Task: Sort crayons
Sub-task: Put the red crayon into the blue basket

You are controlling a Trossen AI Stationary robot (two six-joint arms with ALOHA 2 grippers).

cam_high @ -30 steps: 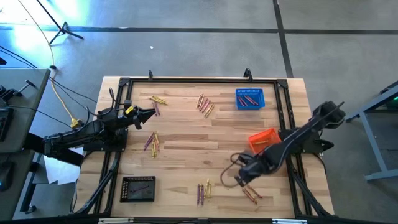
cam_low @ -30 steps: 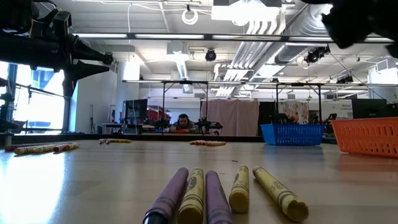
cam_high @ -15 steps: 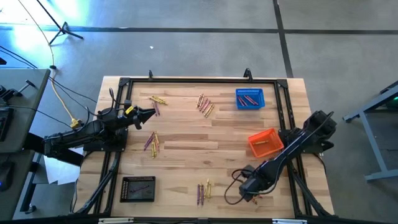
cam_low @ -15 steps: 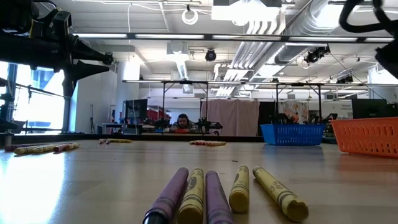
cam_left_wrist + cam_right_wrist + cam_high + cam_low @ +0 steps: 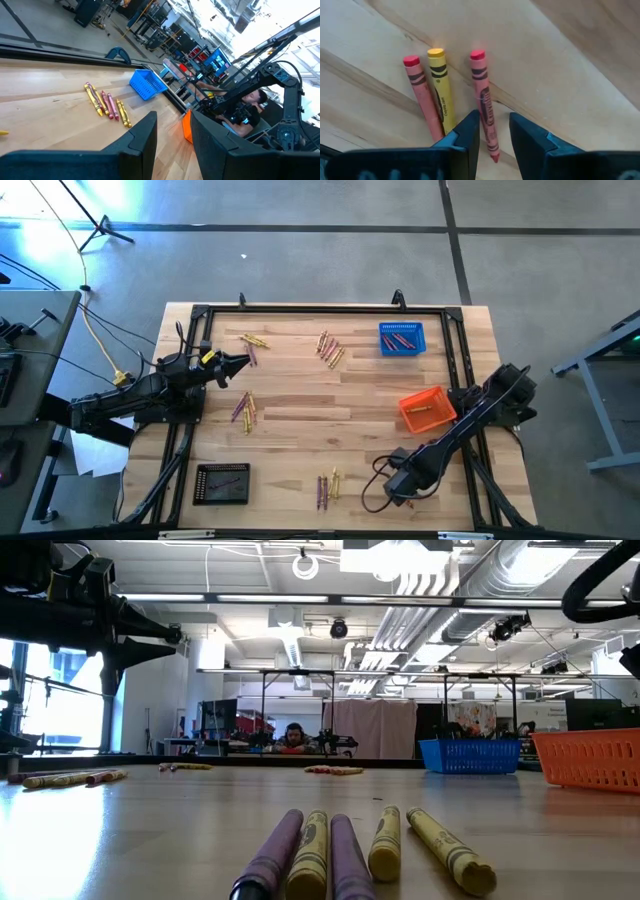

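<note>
Few crayons binned, most still loose on the surface [image 5: 300, 405]
Right tool [image 5: 493, 131], fingers apart, over red crayon [image 5: 484, 102] at 5 o'clock; left tool [image 5: 240, 363] apart at 9 o'clock

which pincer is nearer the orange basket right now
Right. The right pincer hangs over crayons at the table's near right corner, a short way from the orange basket. The left pincer waits across the table, by the left edge.

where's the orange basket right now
In the high view the orange basket sits on the table's right side, below the blue basket and just left of the right arm, holding a yellow crayon.
</note>
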